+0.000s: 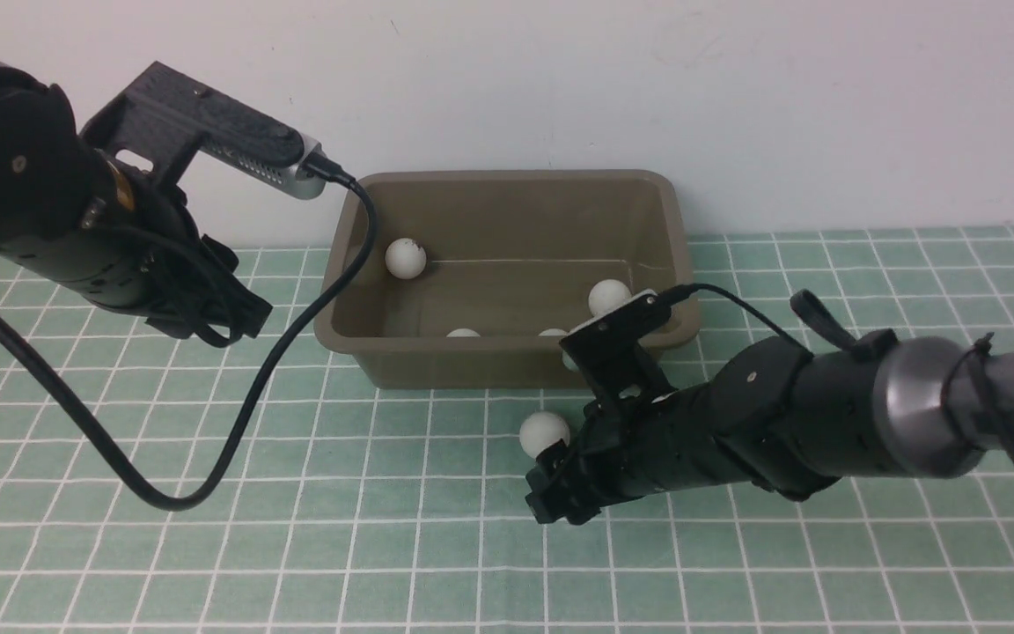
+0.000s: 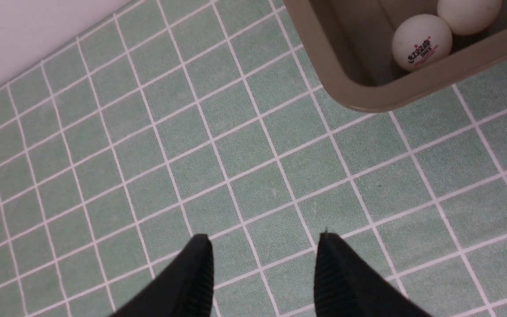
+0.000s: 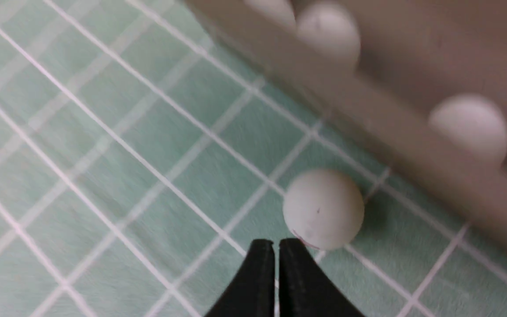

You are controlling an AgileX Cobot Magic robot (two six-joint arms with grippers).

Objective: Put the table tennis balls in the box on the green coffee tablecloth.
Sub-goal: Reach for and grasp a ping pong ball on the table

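White ball [image 3: 323,209] just beside right claw [image 3: 276,244] tips | right claw pressed together | left claw [image 2: 263,240] spread apart

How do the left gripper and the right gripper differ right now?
The left gripper is open, jaws well apart; the right gripper is shut, jaws together. The left gripper hangs over bare green tablecloth near the box; the right gripper sits beside a loose ball on the cloth, outside the box. Both are black and hold nothing.

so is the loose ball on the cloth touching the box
Apart. The front view shows a strip of cloth between the ball and the box front wall.
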